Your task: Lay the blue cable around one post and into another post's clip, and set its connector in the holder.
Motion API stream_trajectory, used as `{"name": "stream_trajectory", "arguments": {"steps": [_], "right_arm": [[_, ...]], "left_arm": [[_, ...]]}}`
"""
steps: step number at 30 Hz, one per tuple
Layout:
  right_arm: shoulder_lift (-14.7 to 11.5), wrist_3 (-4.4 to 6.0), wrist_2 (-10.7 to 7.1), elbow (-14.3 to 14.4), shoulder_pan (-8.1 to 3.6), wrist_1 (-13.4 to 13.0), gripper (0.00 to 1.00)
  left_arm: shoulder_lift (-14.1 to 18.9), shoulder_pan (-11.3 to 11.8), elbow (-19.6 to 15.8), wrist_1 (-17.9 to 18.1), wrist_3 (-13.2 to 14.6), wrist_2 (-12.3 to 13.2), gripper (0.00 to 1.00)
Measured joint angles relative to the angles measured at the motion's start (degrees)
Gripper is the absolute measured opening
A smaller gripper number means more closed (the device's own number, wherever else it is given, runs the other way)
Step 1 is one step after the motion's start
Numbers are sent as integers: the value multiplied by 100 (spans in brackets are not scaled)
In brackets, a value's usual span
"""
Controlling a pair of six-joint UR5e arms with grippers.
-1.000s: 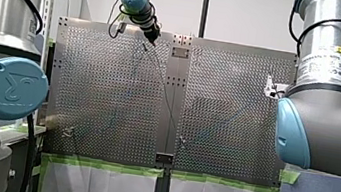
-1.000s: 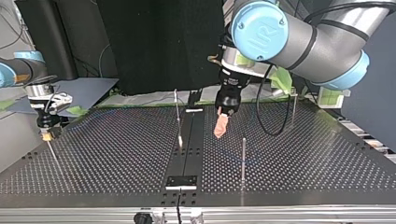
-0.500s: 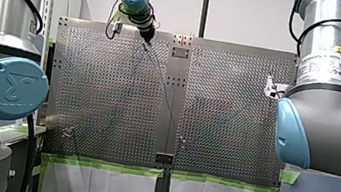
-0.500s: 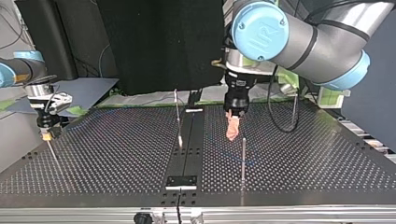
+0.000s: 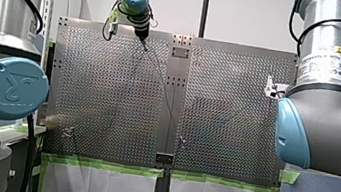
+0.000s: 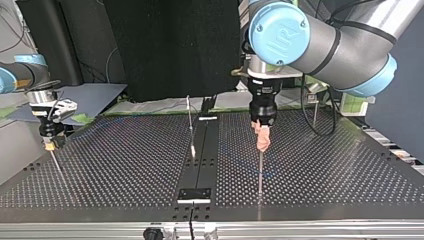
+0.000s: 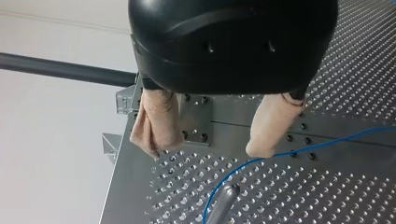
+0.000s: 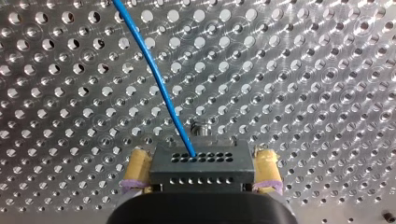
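ok so progress check: I'd call this early-to-middle, nothing's properly finished yet. my right gripper (image 8: 201, 173) has its yellow pads (image 8: 138, 169) pinched on either side of the dark connector (image 8: 201, 164), and the blue cable (image 8: 159, 80) runs out of the connector's face, ahead of the fingers, across the perforated table (image 8: 303, 70). I can't see the connector sitting in any holder, so that step looks undone. my left gripper (image 7: 206, 150) hangs right over a metal post (image 7: 223, 200) with its beige-padded fingers (image 7: 156, 126) spread wide and nothing between them. the cable passes right by the tip of one finger, then curves down beside the post under the hand. can't tell whether it really bends around the post or just lies next to it. no clip with cable in it shows anywhere, so my guess is that routing around the post is the step in hand, with clip and holder left to do
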Motion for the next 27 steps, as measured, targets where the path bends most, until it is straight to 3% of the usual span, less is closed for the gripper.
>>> {"name": "stream_trajectory", "arguments": {"steps": [14, 27], "right_arm": [[1, 0, -4, 0, -1, 3, 92], [-1, -1, -9, 1, 1, 8, 92]], "left_arm": [[-1, 10, 0, -5, -188, -73, 100], [-1, 15, 0, -3, -486, -411, 100]]}}
